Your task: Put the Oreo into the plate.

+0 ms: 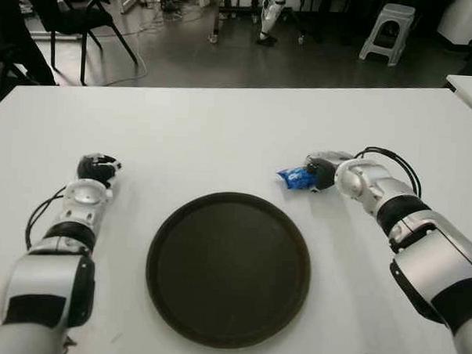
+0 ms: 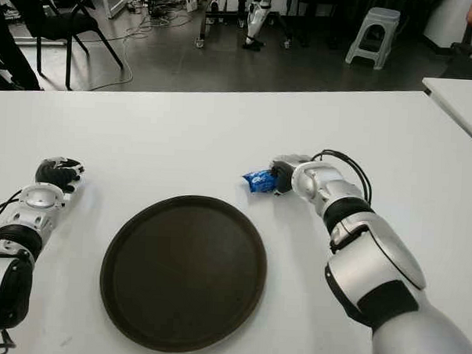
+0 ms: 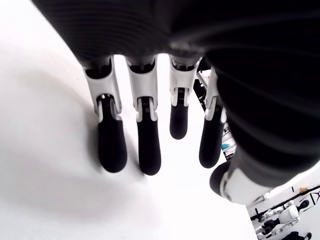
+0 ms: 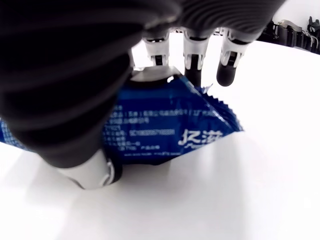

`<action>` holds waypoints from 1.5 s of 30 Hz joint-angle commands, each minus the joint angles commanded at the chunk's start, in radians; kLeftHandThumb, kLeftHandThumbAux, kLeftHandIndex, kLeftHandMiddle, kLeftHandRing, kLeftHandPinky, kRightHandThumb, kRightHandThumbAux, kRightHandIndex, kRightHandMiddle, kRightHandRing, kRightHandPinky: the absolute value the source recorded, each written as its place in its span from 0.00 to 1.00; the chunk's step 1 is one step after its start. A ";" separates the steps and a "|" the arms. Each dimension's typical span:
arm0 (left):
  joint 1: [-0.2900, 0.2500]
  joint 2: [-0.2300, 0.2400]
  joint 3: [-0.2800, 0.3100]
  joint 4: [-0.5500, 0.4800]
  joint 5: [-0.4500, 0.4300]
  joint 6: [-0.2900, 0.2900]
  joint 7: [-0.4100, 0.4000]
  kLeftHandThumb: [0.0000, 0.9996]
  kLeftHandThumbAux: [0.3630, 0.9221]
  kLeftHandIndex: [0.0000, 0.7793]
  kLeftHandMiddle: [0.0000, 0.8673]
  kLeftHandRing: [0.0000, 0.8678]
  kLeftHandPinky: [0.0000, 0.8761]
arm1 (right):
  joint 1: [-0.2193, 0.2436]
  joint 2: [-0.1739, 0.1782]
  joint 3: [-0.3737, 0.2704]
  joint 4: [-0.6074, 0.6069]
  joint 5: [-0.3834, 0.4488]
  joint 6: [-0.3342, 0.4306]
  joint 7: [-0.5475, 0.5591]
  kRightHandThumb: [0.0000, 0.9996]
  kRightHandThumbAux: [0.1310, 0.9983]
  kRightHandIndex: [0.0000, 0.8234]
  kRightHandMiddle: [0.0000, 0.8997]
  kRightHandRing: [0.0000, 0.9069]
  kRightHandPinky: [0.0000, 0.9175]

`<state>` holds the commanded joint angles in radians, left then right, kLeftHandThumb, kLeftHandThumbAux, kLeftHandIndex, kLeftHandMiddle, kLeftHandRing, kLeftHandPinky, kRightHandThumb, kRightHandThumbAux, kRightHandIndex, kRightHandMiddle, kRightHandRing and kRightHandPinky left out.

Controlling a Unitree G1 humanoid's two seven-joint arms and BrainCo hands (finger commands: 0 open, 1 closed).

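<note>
Eye views: dark round plate (image 1: 228, 268) nearest, on the white worktop (image 1: 222, 129); left hand (image 1: 97, 169) shows well to the plate's left, right hand (image 1: 321, 171) beyond the plate's far right rim, closed around a blue Oreo packet (image 1: 295, 177) sitting on the worktop, outside the plate. Left wrist view: fingers (image 3: 111, 145) extended, relaxed, holding nothing, above bare worktop. Right wrist view: packet pinched between thumb and fingers (image 4: 192, 65), its crimped end sticking out, underside against the worktop.

Bare table (image 1: 222, 137) around the plate (image 1: 228, 267)
</note>
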<state>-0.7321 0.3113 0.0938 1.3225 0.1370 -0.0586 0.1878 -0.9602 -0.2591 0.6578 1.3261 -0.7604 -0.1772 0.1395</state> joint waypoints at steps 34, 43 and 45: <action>0.000 0.000 0.002 0.001 0.003 0.004 0.003 0.68 0.65 0.51 0.22 0.25 0.28 | -0.014 0.005 -0.004 -0.012 0.005 0.013 -0.001 0.70 0.69 0.50 0.12 0.08 0.08; 0.001 0.002 -0.002 0.002 0.008 0.004 0.000 0.68 0.65 0.51 0.23 0.26 0.30 | -0.024 0.012 -0.062 -0.105 0.054 -0.034 -0.033 0.70 0.69 0.50 0.08 0.07 0.07; 0.001 0.001 -0.001 0.001 0.007 0.002 0.001 0.68 0.65 0.51 0.23 0.26 0.30 | -0.006 0.004 -0.082 -0.128 0.068 -0.066 -0.076 0.70 0.69 0.50 0.07 0.06 0.07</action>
<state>-0.7311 0.3127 0.0932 1.3235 0.1436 -0.0567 0.1890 -0.9667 -0.2553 0.5758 1.1983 -0.6927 -0.2427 0.0630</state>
